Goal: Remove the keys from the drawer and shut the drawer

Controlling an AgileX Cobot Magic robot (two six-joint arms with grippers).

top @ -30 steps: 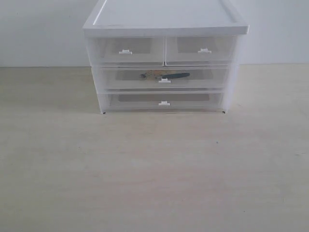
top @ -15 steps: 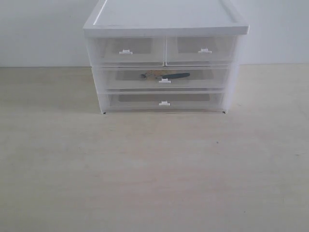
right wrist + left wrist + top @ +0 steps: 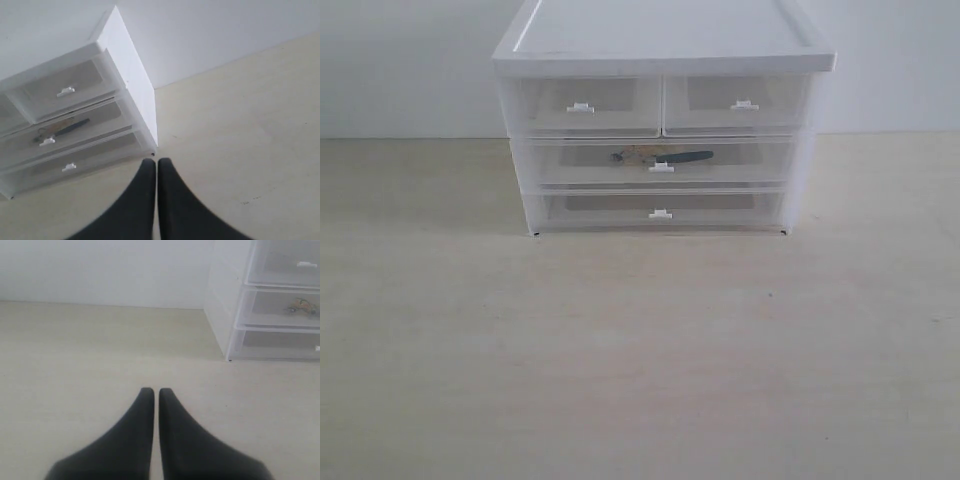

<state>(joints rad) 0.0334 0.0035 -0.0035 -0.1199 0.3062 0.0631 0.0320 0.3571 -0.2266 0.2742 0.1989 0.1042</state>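
A white plastic cabinet [image 3: 660, 40] stands at the back of the table. Its middle tier is the full-width translucent drawer [image 3: 570, 165], pushed in, with a small white tab handle [image 3: 661, 167]. Through its front I see the keys [image 3: 638, 154], gold rings with a dark strap pointing right. The keys [image 3: 301, 305] also show in the left wrist view and the keys [image 3: 61, 131] in the right wrist view. My left gripper [image 3: 156, 391] is shut, empty, over bare table well short of the cabinet's left corner. My right gripper [image 3: 157, 162] is shut, empty, well short of the cabinet's right corner. Neither gripper shows in the exterior view.
Above the middle drawer are two half-width drawers [image 3: 590, 103], below it an identical wide drawer [image 3: 660, 208]. A pale wall [image 3: 410, 60] runs behind the cabinet. The light wooden table [image 3: 640, 350] stretches in front of it.
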